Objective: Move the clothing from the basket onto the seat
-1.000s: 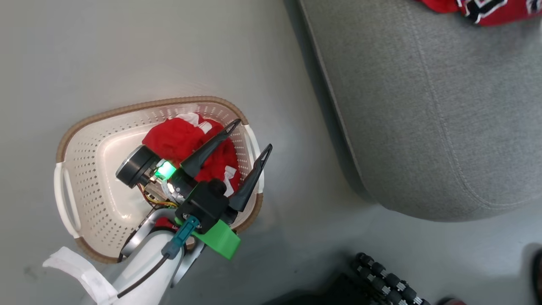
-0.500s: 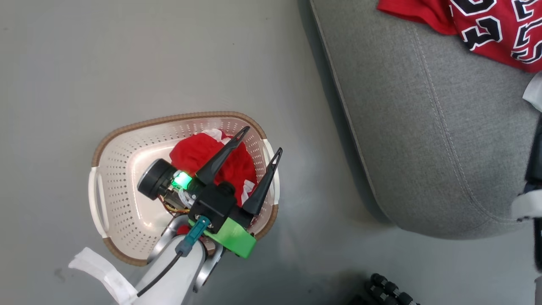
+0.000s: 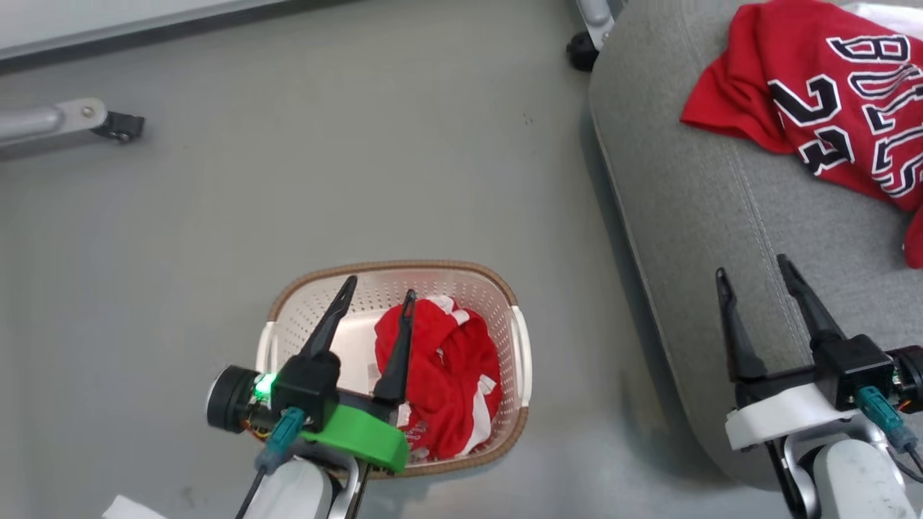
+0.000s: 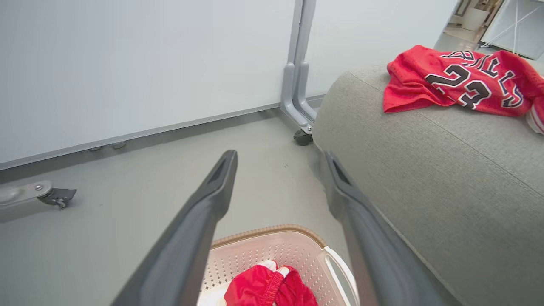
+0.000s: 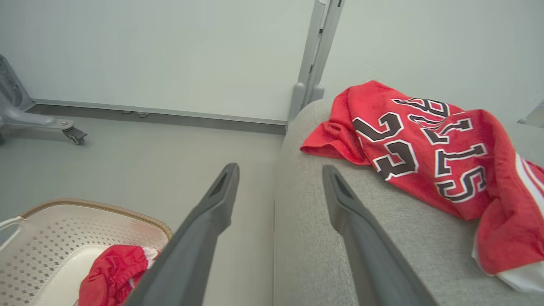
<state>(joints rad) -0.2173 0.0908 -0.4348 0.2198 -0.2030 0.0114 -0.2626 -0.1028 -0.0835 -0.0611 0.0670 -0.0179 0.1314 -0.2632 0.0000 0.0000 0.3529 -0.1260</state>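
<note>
Red numbered jersey crumpled on grey seat; red white-striped garment bunched inside cream basket.

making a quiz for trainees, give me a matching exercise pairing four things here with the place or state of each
1. red jersey with dark white-edged numbers
2. crumpled red garment with white trim
3. left gripper
4. right gripper

a. open, over the large grey fabric seat
b. lying in the oval cream perforated plastic basket
c. lying on the seat
d. open, over the basket

Pairs: 1-c, 2-b, 3-d, 4-a
</note>
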